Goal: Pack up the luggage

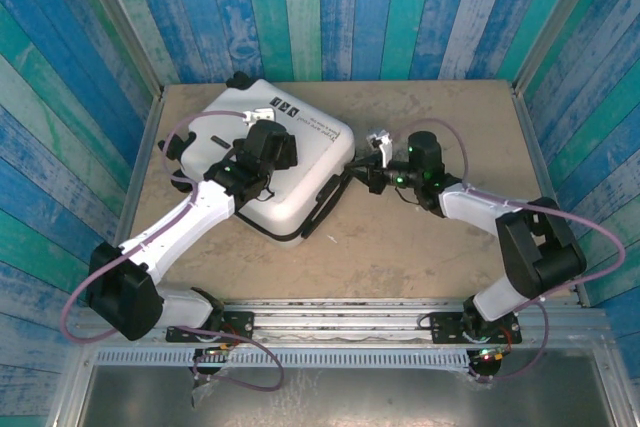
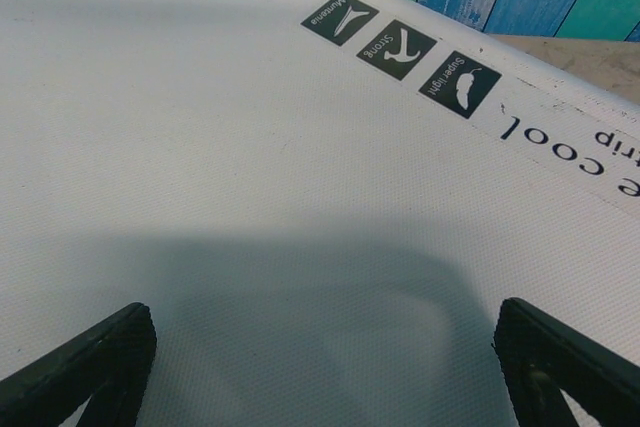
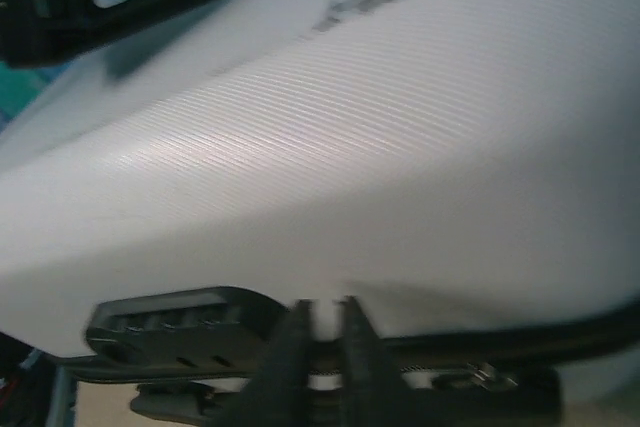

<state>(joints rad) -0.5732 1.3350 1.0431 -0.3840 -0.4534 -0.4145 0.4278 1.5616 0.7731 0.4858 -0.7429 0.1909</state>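
Left gripper (image 2: 320, 367) spread wide just over the white shell of the luggage (image 1: 300, 172), right gripper (image 3: 325, 347) a narrow slit at its edge beside a black moulded fitting (image 3: 180, 312), grip unclear, left wrist view reads three black labels (image 2: 398, 50), top view shows the case lying flat on the table (image 1: 420, 247).

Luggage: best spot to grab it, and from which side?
Probably the black seam trim on the right edge of the luggage, approached sideways from the right, jaws low. It lies flat and closed; the broad smooth shell top offers nothing narrow to pinch.
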